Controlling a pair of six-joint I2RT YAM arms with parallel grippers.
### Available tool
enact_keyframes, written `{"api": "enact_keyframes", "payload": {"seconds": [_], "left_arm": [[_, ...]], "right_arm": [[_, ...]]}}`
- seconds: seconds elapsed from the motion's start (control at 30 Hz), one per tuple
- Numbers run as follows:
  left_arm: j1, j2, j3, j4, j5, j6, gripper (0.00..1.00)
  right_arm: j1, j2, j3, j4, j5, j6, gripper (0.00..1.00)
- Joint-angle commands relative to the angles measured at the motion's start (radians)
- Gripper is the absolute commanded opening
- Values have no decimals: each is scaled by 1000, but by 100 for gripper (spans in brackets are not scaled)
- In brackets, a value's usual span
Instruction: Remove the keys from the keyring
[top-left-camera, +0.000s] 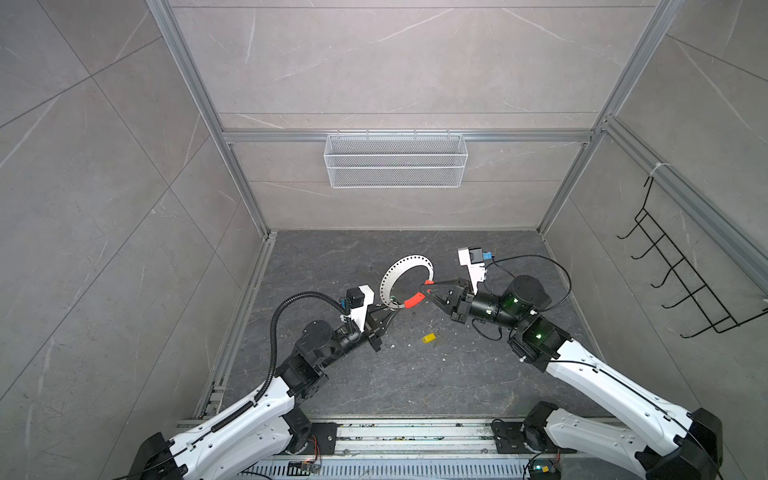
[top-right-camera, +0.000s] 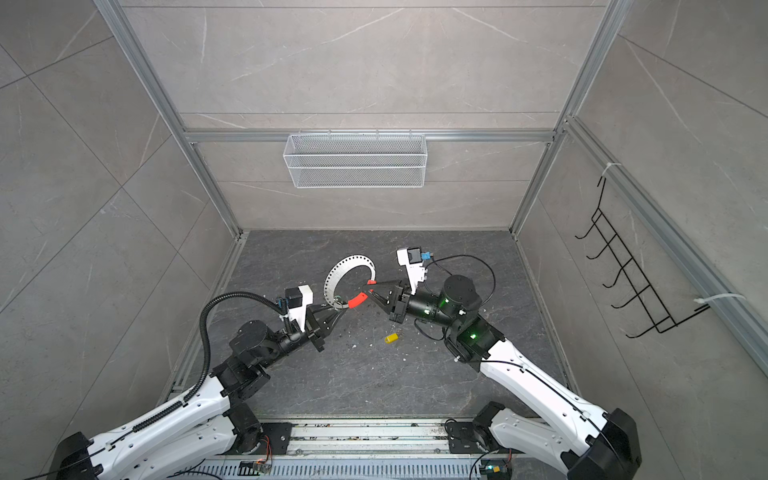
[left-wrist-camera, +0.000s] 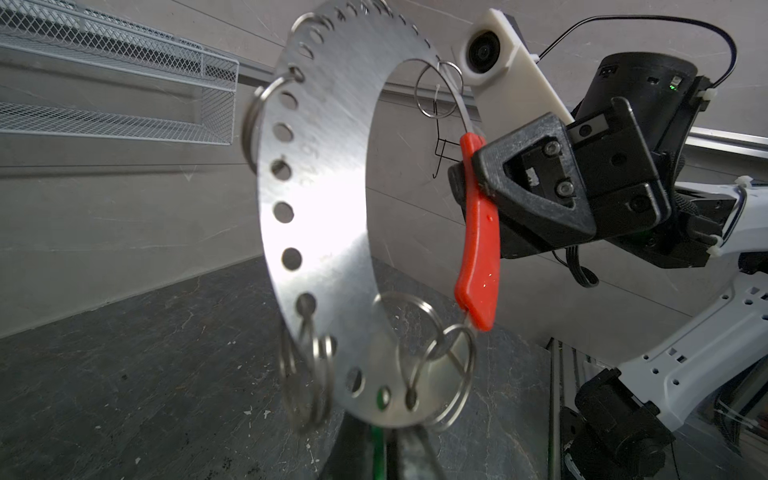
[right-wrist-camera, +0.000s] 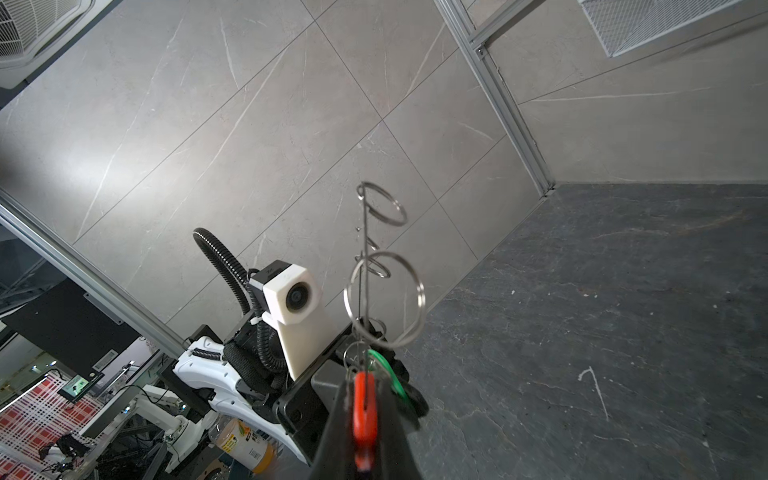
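Closest to the lens runs the mounting rail, from which your left arm and right arm reach inward over the dark worktop.

On the left, your left pincer is closed at the lower end of the keyring. The left wrist view shows a green strip, the green key, caught in its grip (only an edge of the green head is visible, so the rest of that key cannot be described).

Rising from that point, the keyring is a grey perforated band that curves round to a red segment. You hold it up off the worktop between the two pincers. Several small split rings hang from holes in the band.

To the right of the band, your right pincer is clamped on the upper end of the red segment. The right wrist view shows the red plastic pinched between the closed jaws.

Below and just right of the red segment, the yellow key lies by itself on the worktop, off the keyring and apart from both pincers.

Against the right wall hangs a black hook rack.
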Motion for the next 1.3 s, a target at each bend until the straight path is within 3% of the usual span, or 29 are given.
{"api": "enact_keyframes", "payload": {"seconds": [0.0,0.23,0.37,0.47,0.63,0.83,0.93,1.13,1.27], "left_arm": [[-8,-27,32,22,5,-13,0],[-11,-37,34,-12,13,-44,0],[-12,-43,36,-28,1,-64,32],[-13,-59,34,-62,-6,-86,41],[-12,-115,35,-169,2,-140,44],[-12,-158,91,-353,-80,-146,45],[-11,-129,135,-373,-82,-164,48],[-11,-61,226,-513,-210,-210,47],[-11,-194,124,-399,-221,-202,44]], "right_arm": [[2,-21,36,-45,32,-45,0],[2,-23,53,-77,27,-68,0],[2,-20,57,-102,29,-85,0],[2,-25,78,-162,45,-116,0],[2,-39,123,-324,116,-201,0],[27,7,236,-559,245,-270,0],[100,51,315,-693,361,-359,0],[237,124,425,-842,628,-519,0],[419,92,444,-776,569,-648,0]]}}
